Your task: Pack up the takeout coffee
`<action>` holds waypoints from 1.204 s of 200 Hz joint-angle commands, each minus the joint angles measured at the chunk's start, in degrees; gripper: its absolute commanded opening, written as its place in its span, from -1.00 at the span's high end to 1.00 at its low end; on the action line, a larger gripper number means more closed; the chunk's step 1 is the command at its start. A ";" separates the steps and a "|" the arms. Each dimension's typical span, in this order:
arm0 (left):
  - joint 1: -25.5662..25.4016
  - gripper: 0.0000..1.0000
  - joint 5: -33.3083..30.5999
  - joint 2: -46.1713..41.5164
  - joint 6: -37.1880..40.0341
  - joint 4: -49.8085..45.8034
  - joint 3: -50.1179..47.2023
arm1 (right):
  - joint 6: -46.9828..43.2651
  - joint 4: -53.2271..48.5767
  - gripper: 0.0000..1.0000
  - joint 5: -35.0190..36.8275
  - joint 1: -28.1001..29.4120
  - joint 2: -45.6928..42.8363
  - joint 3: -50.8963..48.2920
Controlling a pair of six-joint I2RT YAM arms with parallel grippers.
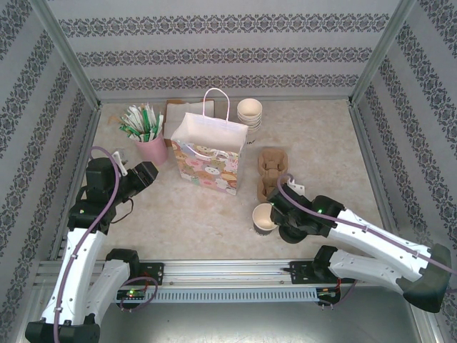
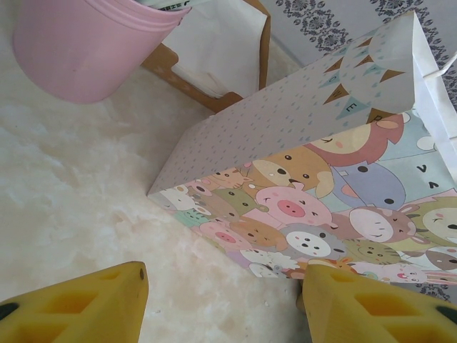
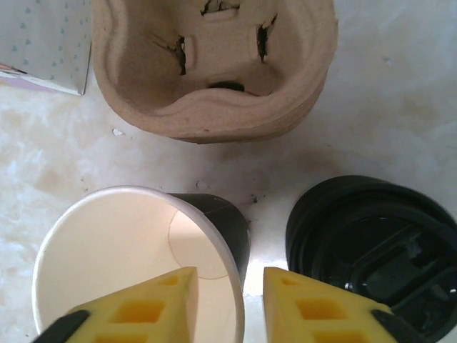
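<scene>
Cream paper cup [image 3: 121, 250], dark sleeve, no lid, stands open near the front of the table [image 1: 321, 143], just R of ctr. R gripper [image 3: 230, 280] hangs over it w/ yellow fingers a little apart, one inside the rim, one outside. The cup wall sits btwn them w/ a gap showing, so nothing looks pinched. Black plastic lids [image 3: 371, 250], seemingly stacked, sit just beside the cup. Pulp cup carrier [image 3: 214, 125] lies just behind it. Cartoon-animal gift bag [image 1: 207, 168] stands upright, mouth open, further back at ctr. L gripper [image 2: 225, 314] sits high near the bag's front face, jaws approx half open, empty.

Judgement: the step in hand is prepping the cup, lid not yet on. Next move prob. calls for one lid taken off the stack, centred and pressed flat onto the rim w/out tipping the cup, before bagging.
</scene>
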 commanded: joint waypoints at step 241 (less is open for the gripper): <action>-0.17 -0.21 0.06 0.95 0.90 0.86 -1.73 | -0.60 -7.17 -0.53 -13.65 -21.43 1.37 -6.50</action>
